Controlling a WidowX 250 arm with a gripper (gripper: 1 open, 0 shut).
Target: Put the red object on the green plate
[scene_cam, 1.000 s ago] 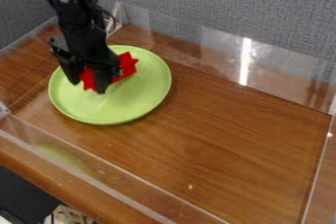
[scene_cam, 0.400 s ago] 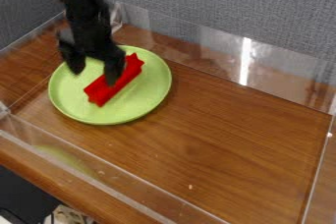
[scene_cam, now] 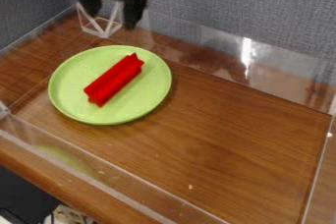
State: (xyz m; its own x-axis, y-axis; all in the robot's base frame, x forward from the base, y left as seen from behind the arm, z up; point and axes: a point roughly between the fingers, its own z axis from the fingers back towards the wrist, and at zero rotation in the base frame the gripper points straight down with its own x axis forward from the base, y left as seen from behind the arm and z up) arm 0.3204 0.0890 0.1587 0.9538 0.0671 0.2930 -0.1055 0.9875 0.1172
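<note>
The red object (scene_cam: 114,79) lies flat on the green plate (scene_cam: 79,103), running diagonally across its middle. The plate rests on the left part of the wooden table. My gripper (scene_cam: 112,22) hangs above and behind the plate, near the top of the view. Its black fingers (scene_cam: 133,10) stand apart with nothing between them. It is well clear of the red object.
A clear plastic wall (scene_cam: 250,56) rings the wooden table (scene_cam: 223,140) on all sides. A clear triangular piece (scene_cam: 100,24) stands at the back left behind the plate. A grey fabric backdrop rises behind the table.
My gripper let go of the red object, which now lies on the plate, and rose up and back away from it with its fingers apart.
</note>
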